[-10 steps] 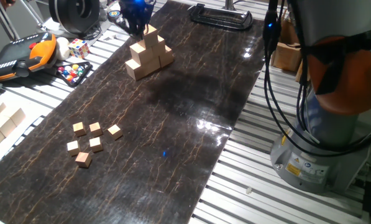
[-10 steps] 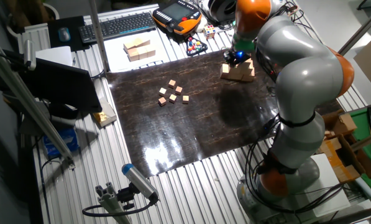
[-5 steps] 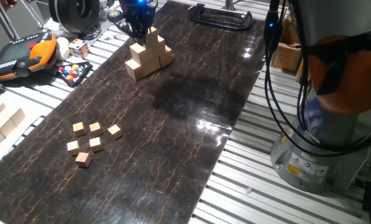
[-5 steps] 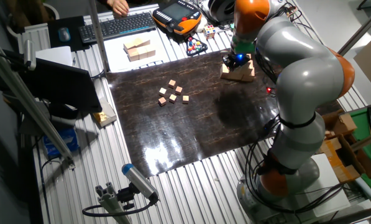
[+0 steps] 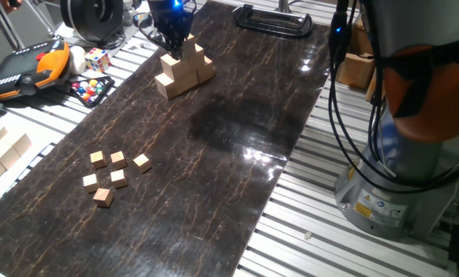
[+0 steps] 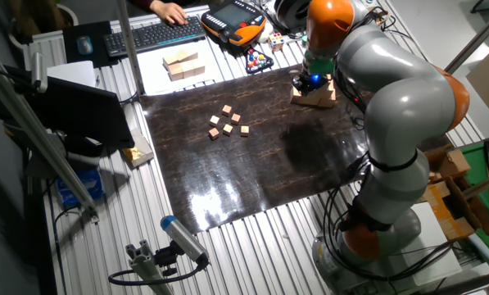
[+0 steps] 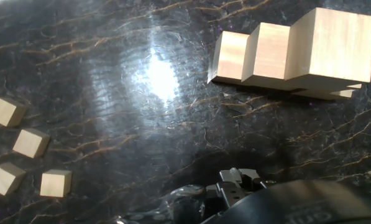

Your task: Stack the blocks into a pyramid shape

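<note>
The blocks (image 5: 184,69) stand stacked as a pyramid at the far end of the dark mat; they also show in the other fixed view as the blocks (image 6: 316,93). From the hand view the blocks (image 7: 291,53) rise in steps at the upper right. My gripper (image 5: 175,45) hangs just over the pyramid's left side, close to the top block. My gripper (image 6: 310,82) glows blue in the other fixed view. Its fingers are a dark shape and no gap between them is readable. The fingers appear as a dark shape at the bottom of the hand view, and nothing is held in front of the camera.
Several small wooden cubes (image 5: 114,177) lie near the mat's left front, seen also as small cubes (image 7: 30,143). A multicoloured puzzle cube (image 5: 97,59), an orange pendant (image 5: 25,68) and spare wood pieces (image 5: 2,154) sit left of the mat. A black clamp (image 5: 271,17) lies at the far edge.
My gripper has crept slightly sideways beside the pyramid's top. The blocks have not moved. A person's hand came to the keyboard.
</note>
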You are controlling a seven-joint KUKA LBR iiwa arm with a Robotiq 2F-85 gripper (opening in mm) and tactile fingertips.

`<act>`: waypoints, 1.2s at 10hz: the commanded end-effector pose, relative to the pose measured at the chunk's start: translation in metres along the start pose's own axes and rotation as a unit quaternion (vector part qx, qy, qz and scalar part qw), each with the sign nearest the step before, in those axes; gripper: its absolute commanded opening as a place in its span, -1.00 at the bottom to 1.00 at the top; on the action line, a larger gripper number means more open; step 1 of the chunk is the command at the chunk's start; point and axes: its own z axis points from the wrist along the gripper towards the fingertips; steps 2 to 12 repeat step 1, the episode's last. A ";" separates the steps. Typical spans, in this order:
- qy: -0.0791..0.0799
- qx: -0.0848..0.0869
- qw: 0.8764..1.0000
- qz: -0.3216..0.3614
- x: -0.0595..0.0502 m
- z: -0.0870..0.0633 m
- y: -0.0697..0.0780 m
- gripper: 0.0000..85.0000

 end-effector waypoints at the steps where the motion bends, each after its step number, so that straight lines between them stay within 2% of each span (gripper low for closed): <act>1: 0.000 0.001 1.000 -0.002 0.000 0.000 0.000 -0.98; 12: 0.000 0.001 1.000 -0.002 0.000 0.000 0.000 -0.98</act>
